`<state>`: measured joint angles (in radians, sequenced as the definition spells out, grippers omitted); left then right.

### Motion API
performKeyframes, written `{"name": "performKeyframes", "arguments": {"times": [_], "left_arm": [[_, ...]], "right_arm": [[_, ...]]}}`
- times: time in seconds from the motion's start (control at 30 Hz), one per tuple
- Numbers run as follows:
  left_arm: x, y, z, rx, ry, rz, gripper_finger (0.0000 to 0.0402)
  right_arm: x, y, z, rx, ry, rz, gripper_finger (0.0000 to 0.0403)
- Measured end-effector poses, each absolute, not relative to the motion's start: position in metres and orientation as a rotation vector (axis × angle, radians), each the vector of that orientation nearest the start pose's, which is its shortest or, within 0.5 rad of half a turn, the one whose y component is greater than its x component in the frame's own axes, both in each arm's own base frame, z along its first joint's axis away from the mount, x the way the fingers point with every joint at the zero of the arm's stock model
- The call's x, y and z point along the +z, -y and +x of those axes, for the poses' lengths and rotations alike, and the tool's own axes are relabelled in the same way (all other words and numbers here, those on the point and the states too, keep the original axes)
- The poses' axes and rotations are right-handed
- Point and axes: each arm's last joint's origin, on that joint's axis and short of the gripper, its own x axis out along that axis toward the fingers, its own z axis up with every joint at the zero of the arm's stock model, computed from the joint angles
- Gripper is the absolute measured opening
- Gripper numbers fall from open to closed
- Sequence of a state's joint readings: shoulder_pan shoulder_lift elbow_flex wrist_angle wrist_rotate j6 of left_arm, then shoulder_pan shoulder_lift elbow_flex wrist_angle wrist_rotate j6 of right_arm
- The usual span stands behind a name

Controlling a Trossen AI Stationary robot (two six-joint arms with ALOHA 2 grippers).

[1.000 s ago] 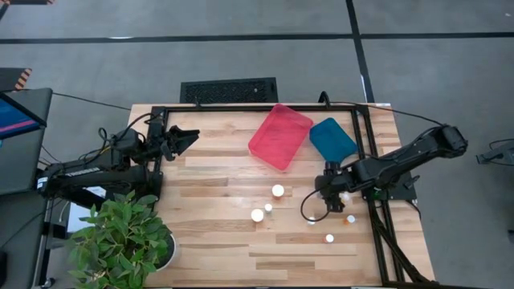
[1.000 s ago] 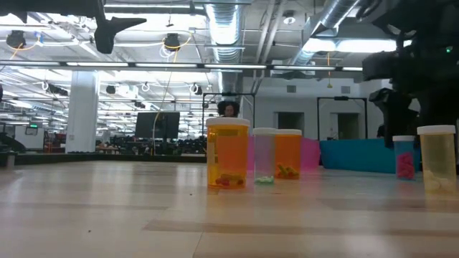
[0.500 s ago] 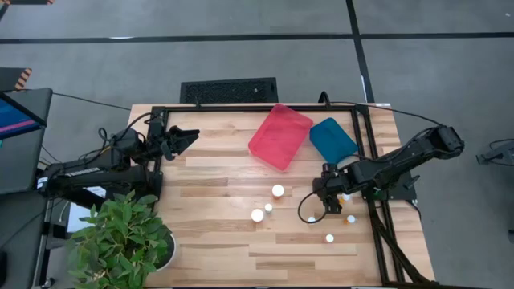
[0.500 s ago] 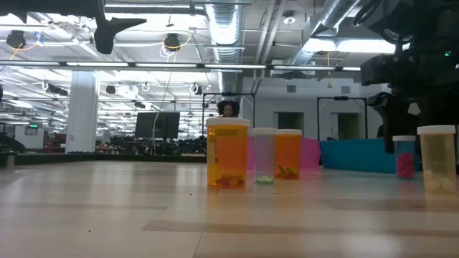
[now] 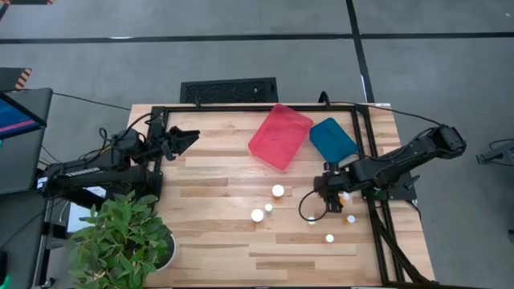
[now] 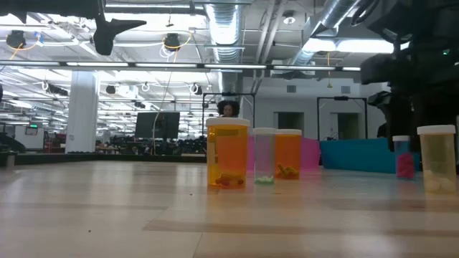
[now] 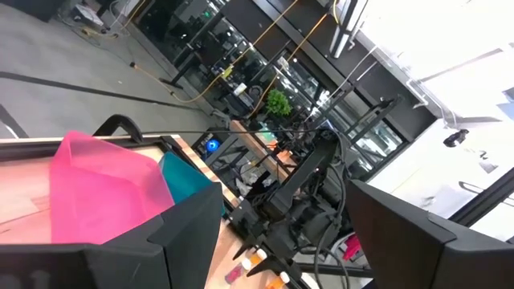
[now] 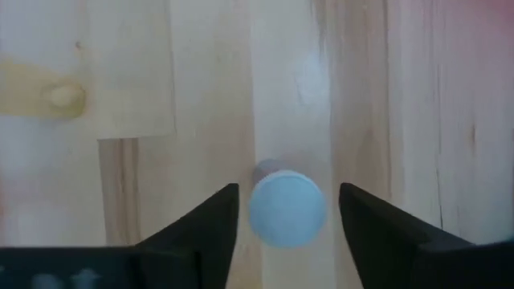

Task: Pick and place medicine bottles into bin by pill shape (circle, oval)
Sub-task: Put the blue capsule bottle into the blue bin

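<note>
Several small white-capped medicine bottles stand upright on the wooden table, among them three [image 5: 278,190] [image 5: 257,214] [image 5: 329,238]. My right gripper [image 5: 328,197] points down over one more bottle [image 8: 287,209], which holds pink pills [image 6: 404,159]. Its fingers stand close on either side of the white cap, and a thin gap shows on each side. The pink bin [image 5: 279,136] and the blue bin [image 5: 332,138] lie at the far side. My left gripper [image 5: 189,136] waits open, raised above the table's far left.
A potted plant [image 5: 120,241] stands at the near left corner. A black frame rail [image 5: 373,201] runs along the right edge beside the right arm. In the low view a big orange bottle [image 6: 227,154], a clear one [image 6: 264,156] and a pale one [image 6: 437,158] stand nearby.
In the low view my right gripper's fingers have drawn in around the pink-pill bottle, so the gap between them is narrower than a second ago. The bottle has stayed where it was.
</note>
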<state>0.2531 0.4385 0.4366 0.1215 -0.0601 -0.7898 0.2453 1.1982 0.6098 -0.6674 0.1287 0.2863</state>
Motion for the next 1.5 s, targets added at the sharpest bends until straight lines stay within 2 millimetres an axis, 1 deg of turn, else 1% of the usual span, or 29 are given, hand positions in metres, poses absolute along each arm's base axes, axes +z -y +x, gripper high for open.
{"name": "performKeyframes", "arguments": {"times": [0.2,0.33,0.4,0.47,0.6,0.73,0.87,0.97,1.07,1.2,1.27,1.37,1.5], "left_arm": [[0.287,-0.032,0.118,0.248,0.237,-0.777,0.0259],[0.287,-0.032,0.118,0.248,0.237,-0.778,0.0259],[0.287,-0.032,0.118,0.248,0.238,-0.778,0.0259],[0.287,-0.032,0.118,0.248,0.237,-0.778,0.0259],[0.287,-0.032,0.118,0.248,0.237,-0.778,0.0259],[0.287,-0.032,0.118,0.247,0.238,-0.778,0.0259],[0.287,-0.032,0.118,0.245,0.237,-0.778,0.0259],[0.287,-0.032,0.118,0.231,0.231,-0.778,0.0259],[0.287,-0.031,0.118,0.219,0.227,-0.787,0.0259],[0.287,-0.031,0.118,0.218,0.229,-0.788,0.0259],[0.287,-0.031,0.118,0.218,0.229,-0.788,0.0259],[0.287,-0.031,0.118,0.218,0.230,-0.788,0.0259],[0.287,-0.031,0.118,0.217,0.232,-0.794,0.0259]], "right_arm": [[0.172,-0.038,0.187,-0.096,-1.233,0.035,0.0136],[0.172,-0.036,0.188,-0.085,-1.232,0.062,0.0102],[0.175,-0.036,0.189,-0.076,-1.235,0.074,0.0098],[0.181,-0.035,0.192,-0.077,-1.214,0.083,0.0101],[0.198,-0.028,0.198,-0.098,-1.204,0.092,0.0119],[0.220,-0.017,0.203,-0.104,-1.216,0.059,0.0118],[0.240,0.005,0.205,-0.138,-1.220,0.042,0.0113],[0.253,0.025,0.200,-0.198,-1.185,0.061,0.0117],[0.265,0.047,0.187,-0.291,-1.124,0.103,0.0123],[0.279,0.074,0.166,-0.431,-1.047,0.152,0.0122],[0.281,0.087,0.157,-0.503,-1.035,0.172,0.0119],[0.279,0.105,0.149,-0.592,-1.057,0.194,0.0118],[0.269,0.131,0.150,-0.667,-1.079,0.236,0.0123]]}}
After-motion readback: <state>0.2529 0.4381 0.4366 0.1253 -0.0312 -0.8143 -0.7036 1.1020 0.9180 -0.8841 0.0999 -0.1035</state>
